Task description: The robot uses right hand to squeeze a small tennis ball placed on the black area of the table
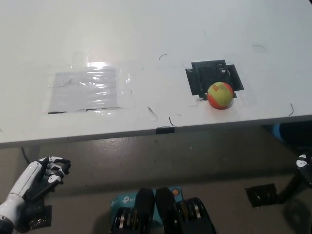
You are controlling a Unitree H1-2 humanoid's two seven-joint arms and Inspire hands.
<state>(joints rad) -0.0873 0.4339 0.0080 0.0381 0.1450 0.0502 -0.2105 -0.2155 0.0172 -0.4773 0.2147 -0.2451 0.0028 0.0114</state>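
The right hand [303,168] hangs below the tabletop's [146,39] front edge, its grip unreadable. The ball [220,94] sits untouched on the black patch [207,75] near that edge. The left hand [48,171] rests low, fingers curled.

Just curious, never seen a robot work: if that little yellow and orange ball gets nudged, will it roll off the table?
Probably. The ball is round, so a nudge likely rolls it, and it sits near the table's front edge. It looks small, so probably light.

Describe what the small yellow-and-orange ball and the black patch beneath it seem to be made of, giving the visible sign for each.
Small yellow-and-orange ball: probably felt over rubber, since its surface looks matte and slightly fuzzy without glare. Black patch: likely strips of matte tape, judging by its flat, ragged, overlapping edges on the white table.
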